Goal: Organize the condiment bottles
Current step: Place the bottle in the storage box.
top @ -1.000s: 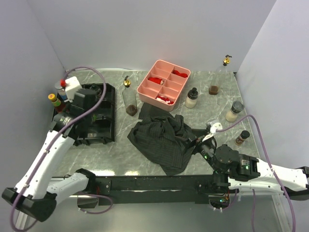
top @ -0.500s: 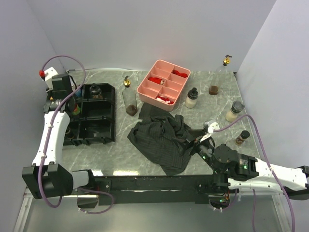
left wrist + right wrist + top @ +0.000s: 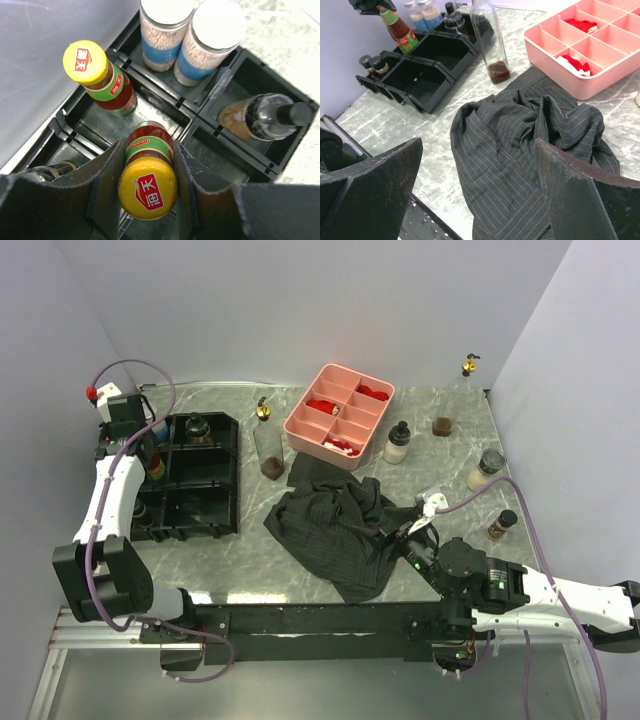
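Observation:
My left gripper point(image 3: 148, 160) is shut on a red sauce bottle with a yellow cap point(image 3: 148, 187), its base down in a compartment of the black divided tray point(image 3: 200, 112). A matching yellow-capped bottle point(image 3: 95, 72), two white-capped jars point(image 3: 165, 30) and a brown black-capped bottle point(image 3: 260, 117) stand in neighbouring compartments. In the top view the left gripper point(image 3: 135, 440) is at the tray's far left. My right gripper point(image 3: 480, 190) is open and empty above a dark striped cloth point(image 3: 530, 145). A tall clear gold-capped bottle point(image 3: 266, 440) and several other bottles point(image 3: 398, 443) stand loose on the table.
A pink divided tray point(image 3: 340, 415) with red pieces sits at the back centre. The dark cloth point(image 3: 340, 525) lies crumpled mid-table. Small jars point(image 3: 486, 470) stand near the right wall. The left wall is close beside the black tray point(image 3: 190, 475).
My left arm has swung from over the black tray to its far left side, carrying the yellow-capped bottle. My right gripper has crept slightly left over the cloth.

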Controlling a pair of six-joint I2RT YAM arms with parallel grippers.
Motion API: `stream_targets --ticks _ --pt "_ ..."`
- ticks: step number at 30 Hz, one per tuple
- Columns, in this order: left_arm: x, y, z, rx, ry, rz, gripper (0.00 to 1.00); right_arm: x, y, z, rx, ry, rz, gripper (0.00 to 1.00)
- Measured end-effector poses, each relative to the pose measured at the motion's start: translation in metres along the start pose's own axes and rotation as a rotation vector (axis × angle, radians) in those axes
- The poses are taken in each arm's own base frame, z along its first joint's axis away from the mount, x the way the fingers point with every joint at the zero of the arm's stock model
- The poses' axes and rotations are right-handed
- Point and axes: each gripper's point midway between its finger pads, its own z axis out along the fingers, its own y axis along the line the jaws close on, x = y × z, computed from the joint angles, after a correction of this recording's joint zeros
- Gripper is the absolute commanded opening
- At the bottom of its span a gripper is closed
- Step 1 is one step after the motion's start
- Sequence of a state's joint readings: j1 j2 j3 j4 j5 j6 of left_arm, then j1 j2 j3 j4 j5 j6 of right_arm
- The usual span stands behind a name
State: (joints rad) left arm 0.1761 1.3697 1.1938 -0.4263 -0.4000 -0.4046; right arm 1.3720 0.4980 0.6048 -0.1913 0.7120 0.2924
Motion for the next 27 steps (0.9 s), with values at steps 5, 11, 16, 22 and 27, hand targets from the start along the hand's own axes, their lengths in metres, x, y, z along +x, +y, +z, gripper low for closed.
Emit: stream_targets --ticks 5,11,16,22,27 --pt "0.014 0.006 0.012 0.000 0.043 -0.002 0.61 0.007 -0.001 0.001 0.000 0.006 -0.008 1.00" --pt "-0.002 0.003 0.016 0.013 -0.016 -0.028 0.79 0.009 0.000 0.002 -0.004 0.011 -0.010 1.00" --pt "-0.002 0.001 0.018 0.016 -0.015 -0.030 0.83 0.009 0.001 0.002 -0.010 0.013 -0.010 1.00" --pt "-0.008 -0.007 0.011 0.064 -0.013 -0.036 0.91 0.009 0.002 0.002 -0.014 0.015 -0.003 1.00" --pt "-0.024 -0.026 -0.024 0.213 -0.035 -0.058 0.97 0.014 0.001 0.005 0.006 0.031 -0.007 1.00"
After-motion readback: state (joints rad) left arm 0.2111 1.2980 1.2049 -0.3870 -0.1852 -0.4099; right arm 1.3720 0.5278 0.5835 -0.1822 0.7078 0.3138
